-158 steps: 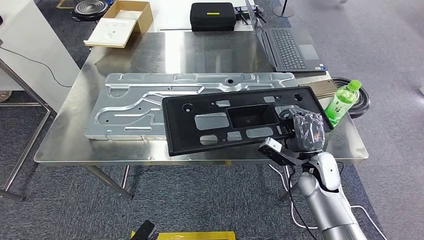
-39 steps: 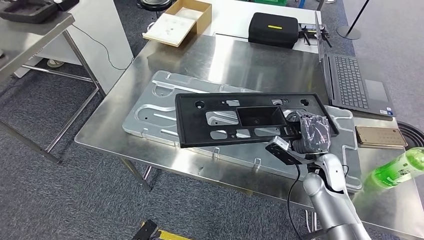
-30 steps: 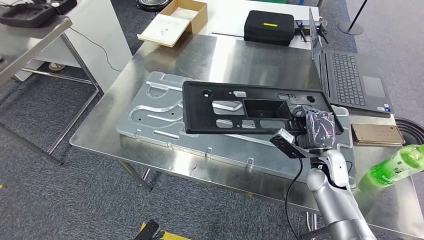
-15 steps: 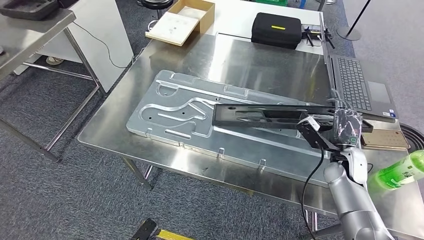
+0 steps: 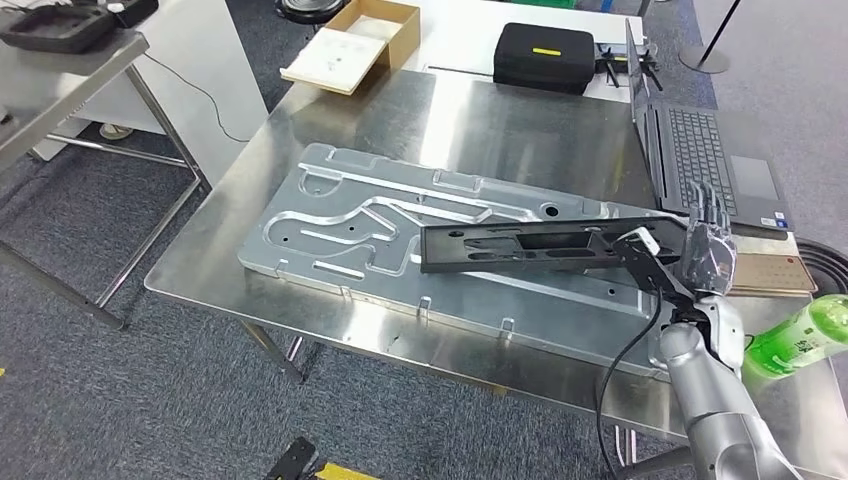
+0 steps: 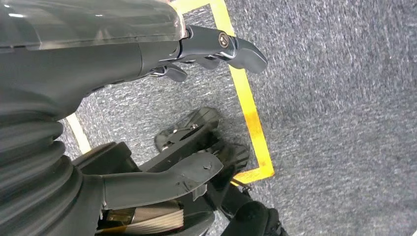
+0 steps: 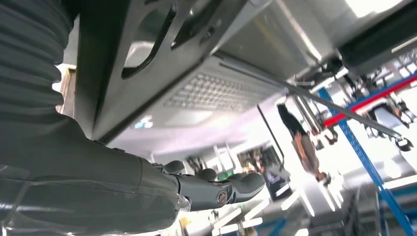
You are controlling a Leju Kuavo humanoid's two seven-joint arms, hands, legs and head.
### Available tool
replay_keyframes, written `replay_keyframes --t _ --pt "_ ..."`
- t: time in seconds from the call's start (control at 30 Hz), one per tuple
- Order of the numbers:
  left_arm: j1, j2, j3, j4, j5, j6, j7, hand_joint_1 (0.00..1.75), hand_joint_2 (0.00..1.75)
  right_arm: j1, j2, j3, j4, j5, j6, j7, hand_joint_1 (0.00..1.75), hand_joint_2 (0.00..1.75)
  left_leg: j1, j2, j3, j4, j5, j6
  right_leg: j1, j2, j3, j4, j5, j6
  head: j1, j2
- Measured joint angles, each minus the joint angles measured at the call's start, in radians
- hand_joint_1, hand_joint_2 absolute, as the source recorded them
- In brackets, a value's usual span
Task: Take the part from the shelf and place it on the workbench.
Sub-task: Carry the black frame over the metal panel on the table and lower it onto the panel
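One right hand [image 5: 708, 243] has opened, black part [image 5: 530, 247] still tilted up.

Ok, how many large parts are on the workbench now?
2. The silver metal plate lies flat across the workbench. The black part rests on top of the plate toward its right end, beside the open right hand. Anything beneath them is hidden.
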Motion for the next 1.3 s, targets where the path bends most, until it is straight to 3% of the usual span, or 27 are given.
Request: replay_keyframes --t 0.07,0.1,0.2,0.27,0.4,0.47,0.53,0.57,0.6,0.63,0.7,0.77,0.87,0.93,1.03,1.07,1.1,1.13,1.23,1.3 --pt "0.003 0.000 0.000 0.000 0.000 0.002 0.000 0.00 1.75 -0.003 0.000 -0.007 0.018 -0.025 0.029 -0.006 0.00 1.75 0.004 0.000 -0.043 0.088 -0.023 -0.003 0.001 -0.001 -0.001 0.000 0.000 -0.001 0.000 0.000" --pt "0.005 0.000 0.000 0.000 0.000 0.003 0.000 0.00 1.75 -0.005 0.000 -0.010 0.027 -0.041 0.050 -0.010 0.00 1.75 0.005 0.000 -0.039 0.079 -0.006 -0.003 0.001 -0.001 0.000 0.001 0.000 0.000 0.000 0.000" --pt "0.003 0.002 0.000 0.000 0.000 0.008 0.000 0.00 1.75 -0.018 0.000 -0.019 0.050 -0.091 0.119 -0.019 0.00 1.75 0.003 0.002 0.051 -0.108 0.085 0.007 0.002 0.000 0.002 0.001 0.000 0.003 0.000 0.000" --pt "0.001 0.004 0.000 0.000 0.000 0.009 0.000 0.00 1.75 -0.026 0.000 -0.025 0.062 -0.104 0.137 -0.022 0.00 1.75 -0.002 0.002 0.087 -0.184 0.104 0.015 0.003 0.001 0.001 0.001 0.002 0.012 0.000 0.000" --pt "0.002 0.006 0.000 0.000 0.001 0.009 -0.002 0.00 1.75 -0.038 -0.001 -0.030 0.080 -0.127 0.173 -0.030 0.00 0.00 -0.003 0.000 0.096 -0.206 0.115 0.035 0.000 0.000 -0.003 0.010 -0.006 0.034 0.000 0.000" --pt "0.001 0.006 0.000 0.000 0.000 0.010 -0.003 0.00 1.75 -0.049 -0.002 -0.036 0.092 -0.165 0.228 -0.041 0.00 0.00 -0.001 0.001 0.101 -0.218 0.124 0.045 0.000 0.001 -0.040 0.090 -0.056 0.036 0.001 0.000" --pt "0.001 0.007 0.000 0.000 -0.001 0.011 -0.004 0.00 1.75 -0.057 -0.003 -0.045 0.107 -0.216 0.299 -0.063 0.00 0.00 -0.002 0.002 0.100 -0.219 0.124 0.049 0.000 0.001 -0.101 0.216 -0.111 0.039 0.001 0.000" --pt "0.003 0.007 0.000 0.000 -0.001 0.012 -0.004 0.00 1.75 -0.060 -0.004 -0.050 0.113 -0.246 0.340 -0.080 0.00 0.00 -0.003 0.002 0.100 -0.218 0.123 0.049 -0.001 0.001 -0.120 0.255 -0.118 0.040 0.001 0.000" --pt "0.004 0.008 0.000 0.000 -0.001 0.011 -0.004 0.00 1.75 -0.063 -0.005 -0.054 0.117 -0.276 0.385 -0.101 0.00 0.00 -0.002 0.002 0.102 -0.216 0.122 0.048 -0.002 0.001 -0.124 0.260 -0.107 0.042 0.001 0.000" --pt "0.006 0.008 0.000 0.000 -0.002 0.011 -0.005 0.00 1.75 -0.067 -0.008 -0.056 0.119 -0.307 0.428 -0.123 0.00 0.00 -0.001 0.002 0.103 -0.214 0.119 0.046 -0.003 0.001 -0.108 0.225 -0.078 0.043 0.001 0.000" --pt "0.006 0.009 0.000 0.000 -0.002 0.009 -0.005 0.00 1.75 -0.076 -0.014 -0.058 0.120 -0.357 0.500 -0.157 0.00 0.00 0.001 0.004 0.106 -0.204 0.109 0.037 -0.003 0.001 -0.042 0.094 -0.016 0.042 0.001 0.000" --pt "0.004 0.010 0.000 0.000 -0.002 0.009 -0.006 0.00 1.75 -0.079 -0.015 -0.058 0.120 -0.380 0.534 -0.170 0.00 0.00 0.000 0.007 0.103 -0.194 0.099 0.026 -0.001 0.002 -0.003 0.013 0.006 0.035 0.001 0.000" --pt "0.003 0.011 0.000 0.000 -0.002 0.009 -0.007 0.00 1.75 -0.072 -0.010 -0.058 0.120 -0.386 0.544 -0.175 0.00 0.00 -0.001 0.008 0.100 -0.189 0.095 0.014 0.002 0.000 -0.003 0.005 0.002 0.020 0.000 0.000" --pt "0.004 0.012 0.000 0.000 -0.002 0.009 -0.008 0.00 1.75 -0.075 -0.009 -0.058 0.120 -0.386 0.544 -0.176 0.00 0.00 0.000 0.007 0.086 -0.156 0.070 0.004 -0.001 -0.004 -0.002 0.003 0.004 0.011 0.000 0.000" --pt "0.006 0.014 0.000 0.000 -0.004 0.008 -0.008 0.00 1.75 -0.073 -0.009 -0.059 0.116 -0.409 0.577 -0.198 0.00 0.00 0.004 0.008 0.006 0.016 -0.018 -0.006 0.001 -0.010 -0.003 0.001 0.003 0.002 -0.001 0.000" --pt "0.007 0.014 0.000 0.000 -0.005 0.008 -0.008 0.00 1.75 -0.067 -0.008 -0.058 0.107 -0.427 0.599 -0.215 0.00 0.00 0.005 0.008 -0.020 0.067 -0.033 -0.007 0.003 -0.011 -0.003 0.002 0.003 0.001 -0.001 0.000" --pt "0.009 0.014 0.000 0.000 -0.007 0.007 -0.008 0.00 1.75 -0.058 -0.005 -0.058 0.094 -0.444 0.616 -0.235 0.00 0.00 0.005 0.008 -0.028 0.082 -0.028 -0.006 0.004 -0.011 -0.003 0.002 0.002 0.000 -0.001 0.000" --pt "0.010 0.014 0.000 0.000 -0.009 0.006 -0.008 0.00 1.75 -0.048 -0.001 -0.058 0.072 -0.453 0.618 -0.254 0.00 0.00 0.005 0.007 -0.019 0.059 -0.005 -0.003 0.005 -0.011 -0.002 0.003 0.002 0.000 -0.001 0.000" --pt "0.008 0.015 0.000 0.000 -0.013 0.006 -0.007 0.00 1.75 -0.019 0.024 -0.046 -0.028 -0.436 0.542 -0.296 0.00 0.00 0.000 0.008 0.068 -0.130 0.087 0.012 0.008 -0.011 0.001 0.003 0.001 0.002 0.000 0.000" --pt "0.006 0.015 0.000 0.000 -0.016 0.006 -0.004 0.00 1.75 0.003 0.045 -0.030 -0.103 -0.418 0.481 -0.299 0.00 0.00 -0.005 0.007 0.095 -0.189 0.099 0.018 0.008 -0.010 0.000 0.002 0.003 0.008 0.000 0.000"
